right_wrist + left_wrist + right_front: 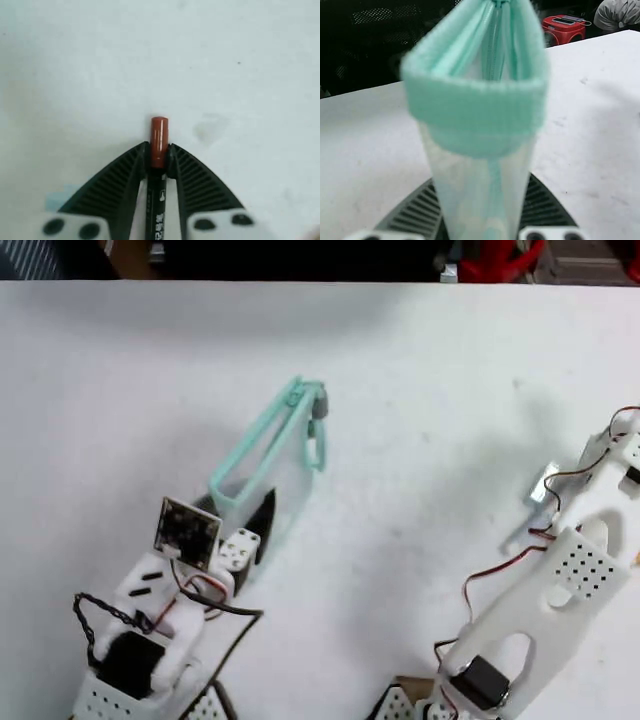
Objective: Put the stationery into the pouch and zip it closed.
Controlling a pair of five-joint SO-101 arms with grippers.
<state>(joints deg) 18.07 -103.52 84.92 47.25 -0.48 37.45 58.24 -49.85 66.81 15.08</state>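
The mint-green pouch [262, 462] is held up off the white table [420, 370] with its mouth gaping and the zip undone. Its dark slider [319, 404] sits at the pouch's far end. The left gripper [255, 525] is clenched on the pouch's near end, and its black fingers [415, 217] press the translucent side walls from both sides. The right gripper [159, 150] is clamped on a pen [159, 132] (black barrel, red cap), with the cap poking out past the fingertips. The right arm [560, 580] stands well apart from the pouch, so the pen is outside it.
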